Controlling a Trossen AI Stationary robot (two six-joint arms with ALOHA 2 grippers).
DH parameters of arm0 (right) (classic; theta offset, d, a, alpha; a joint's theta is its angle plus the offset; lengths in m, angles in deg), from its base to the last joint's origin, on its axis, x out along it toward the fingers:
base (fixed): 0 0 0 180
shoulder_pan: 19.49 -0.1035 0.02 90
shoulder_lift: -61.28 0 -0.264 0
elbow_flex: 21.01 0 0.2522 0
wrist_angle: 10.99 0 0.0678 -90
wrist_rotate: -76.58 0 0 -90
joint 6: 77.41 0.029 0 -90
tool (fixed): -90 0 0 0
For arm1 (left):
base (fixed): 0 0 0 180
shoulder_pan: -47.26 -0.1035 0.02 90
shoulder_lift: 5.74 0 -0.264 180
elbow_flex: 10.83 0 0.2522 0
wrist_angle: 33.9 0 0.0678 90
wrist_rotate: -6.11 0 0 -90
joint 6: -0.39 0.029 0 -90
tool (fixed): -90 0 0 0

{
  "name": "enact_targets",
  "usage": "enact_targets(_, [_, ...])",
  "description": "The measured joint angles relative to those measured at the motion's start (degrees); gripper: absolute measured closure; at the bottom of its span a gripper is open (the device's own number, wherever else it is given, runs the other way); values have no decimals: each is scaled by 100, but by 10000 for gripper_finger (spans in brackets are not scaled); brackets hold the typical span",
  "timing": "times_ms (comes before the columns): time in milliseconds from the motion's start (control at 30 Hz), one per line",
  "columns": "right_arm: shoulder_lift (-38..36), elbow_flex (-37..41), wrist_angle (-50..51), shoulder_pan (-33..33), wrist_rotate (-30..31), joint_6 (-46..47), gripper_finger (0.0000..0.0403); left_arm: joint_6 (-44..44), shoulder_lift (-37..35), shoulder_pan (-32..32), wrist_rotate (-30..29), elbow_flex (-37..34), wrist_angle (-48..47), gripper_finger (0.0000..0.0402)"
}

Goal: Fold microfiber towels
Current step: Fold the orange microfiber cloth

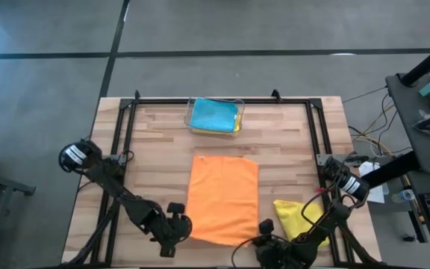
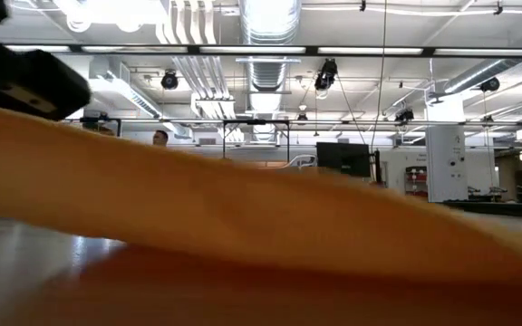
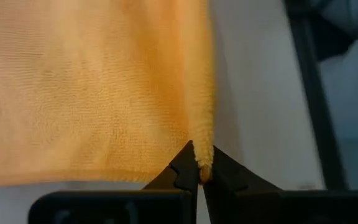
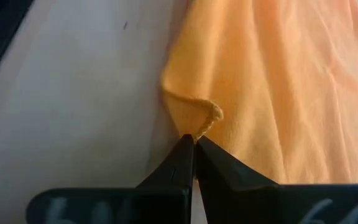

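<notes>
Gripping the near corners of the flat orange microfiber towel (image 1: pixel 223 198) at mid-table (image 1: pixel 155 142), left pincer (image 3: pixel 202 177) and right pincer (image 4: pixel 193 144) are both closed on cloth; the first fold looks ready, needing a matched lift toward the far edge.

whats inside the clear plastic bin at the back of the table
The clear plastic bin holds a light blue microfiber towel on top, with a yellow cloth edge peeking out beneath. Anything deeper is covered.

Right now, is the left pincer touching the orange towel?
Touching. In the left wrist view, the left pincer is shut on a corner of the orange towel, with the cloth's edge pinched between its tips.
</notes>
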Motion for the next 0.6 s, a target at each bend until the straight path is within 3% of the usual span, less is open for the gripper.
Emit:
enact_targets(333, [-38,-50,-61,-18,24,165,394,87,-28,92,56,1,-4,402])
enact_targets(600, [-533,-195,79,-12,1078,-57,394,294,-583,-1,-277,10,-4,401])
